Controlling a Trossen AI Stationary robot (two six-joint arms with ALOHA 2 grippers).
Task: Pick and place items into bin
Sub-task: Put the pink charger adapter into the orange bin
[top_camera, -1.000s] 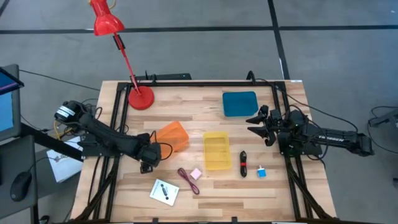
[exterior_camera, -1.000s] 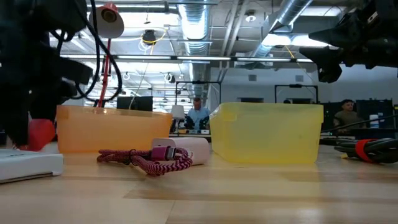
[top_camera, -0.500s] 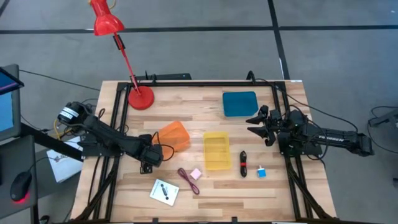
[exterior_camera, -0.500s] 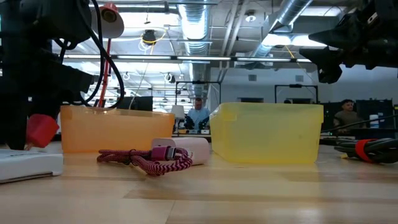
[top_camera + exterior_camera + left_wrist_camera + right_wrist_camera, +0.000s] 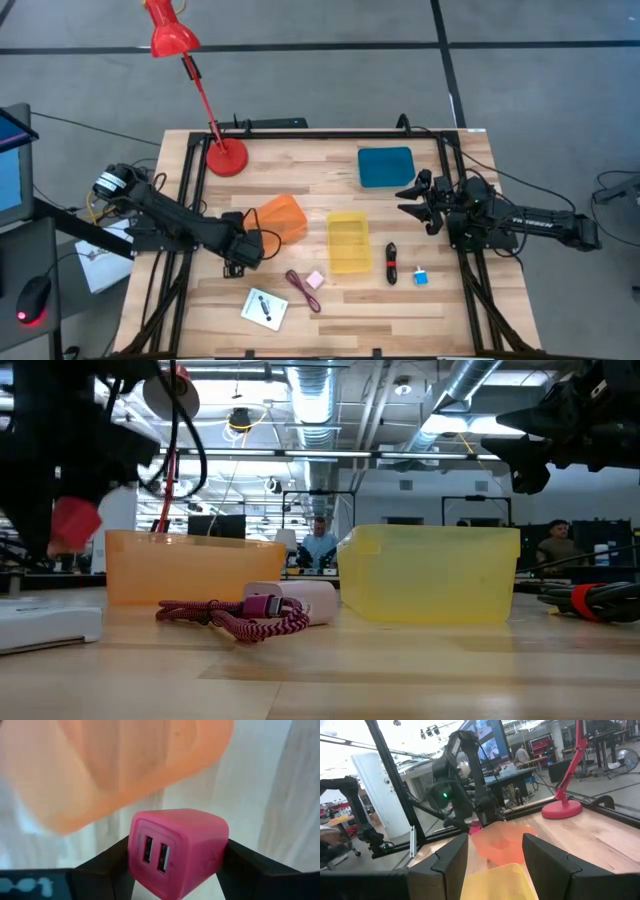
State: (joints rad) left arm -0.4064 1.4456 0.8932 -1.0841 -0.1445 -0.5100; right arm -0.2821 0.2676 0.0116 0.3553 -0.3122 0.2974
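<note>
Pink, glossy plastic cube [image 5: 176, 852] with twin USB slots is clamped between the left gripper [image 5: 175, 870] fingers beside the translucent orange bin [image 5: 278, 218]; the right gripper [image 5: 413, 197] is held spread, empty.

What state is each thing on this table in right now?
Left gripper: shut on the pink cube, lifted beside the orange bin.
Right gripper: open, holding nothing, raised.
Yellow bin: upright, looks empty.
Maroon cord: loose on the table.
White card: lying flat.
</note>
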